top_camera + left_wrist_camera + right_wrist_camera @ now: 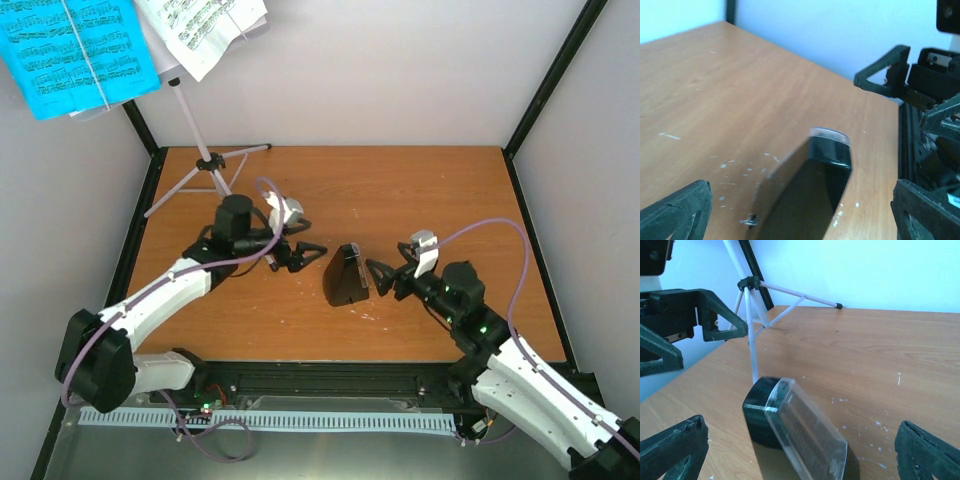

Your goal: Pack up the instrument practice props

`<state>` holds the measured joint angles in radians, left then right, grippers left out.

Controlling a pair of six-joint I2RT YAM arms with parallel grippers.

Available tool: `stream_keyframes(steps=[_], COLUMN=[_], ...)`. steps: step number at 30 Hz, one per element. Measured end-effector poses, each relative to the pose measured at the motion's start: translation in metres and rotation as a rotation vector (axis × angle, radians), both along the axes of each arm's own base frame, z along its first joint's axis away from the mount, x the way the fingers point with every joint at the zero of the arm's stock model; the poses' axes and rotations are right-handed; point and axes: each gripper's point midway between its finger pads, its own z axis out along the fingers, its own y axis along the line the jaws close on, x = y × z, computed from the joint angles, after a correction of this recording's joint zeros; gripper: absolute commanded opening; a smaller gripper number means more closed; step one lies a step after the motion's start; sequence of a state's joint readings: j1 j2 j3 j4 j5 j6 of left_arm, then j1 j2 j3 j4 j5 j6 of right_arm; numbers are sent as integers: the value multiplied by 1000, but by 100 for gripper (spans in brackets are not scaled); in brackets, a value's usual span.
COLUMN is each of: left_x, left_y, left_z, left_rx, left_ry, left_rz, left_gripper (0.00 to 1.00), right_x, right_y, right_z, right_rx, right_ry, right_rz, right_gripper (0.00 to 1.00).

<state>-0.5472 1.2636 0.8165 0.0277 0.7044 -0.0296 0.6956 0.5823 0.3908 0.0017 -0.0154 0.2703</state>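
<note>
One metronome (345, 277), one tripod music stand (205, 160) and two sets of music sheets, one blue (80, 55) and one white (205, 30), are counted, along with two grippers. The black metronome is found at the middle of the frame, its long axis running up the picture and its narrow end pointed at the upper edge. It stands upright. The left gripper (305, 253) is held just to its left and the right gripper (378, 278) just to its right, the fingers of each spread wide with nothing gripped. The stand is placed at the upper left, the sheets above it. A brown wooden table (440, 200), flecked white, is enclosed by pale walls and black corner posts (550, 80).
</note>
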Motion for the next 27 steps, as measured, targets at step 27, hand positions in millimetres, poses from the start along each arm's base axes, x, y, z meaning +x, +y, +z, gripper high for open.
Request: stream_keyframes(steps=[27], left_x=[59], left_y=[144], left_z=[34], left_rx=[-43], left_ry=[67], left_rz=[440], left_gripper=[100], right_x=[51], right_y=[76], right_z=[-5], right_rx=[56], right_ry=[298], right_rz=[733], right_gripper=[100])
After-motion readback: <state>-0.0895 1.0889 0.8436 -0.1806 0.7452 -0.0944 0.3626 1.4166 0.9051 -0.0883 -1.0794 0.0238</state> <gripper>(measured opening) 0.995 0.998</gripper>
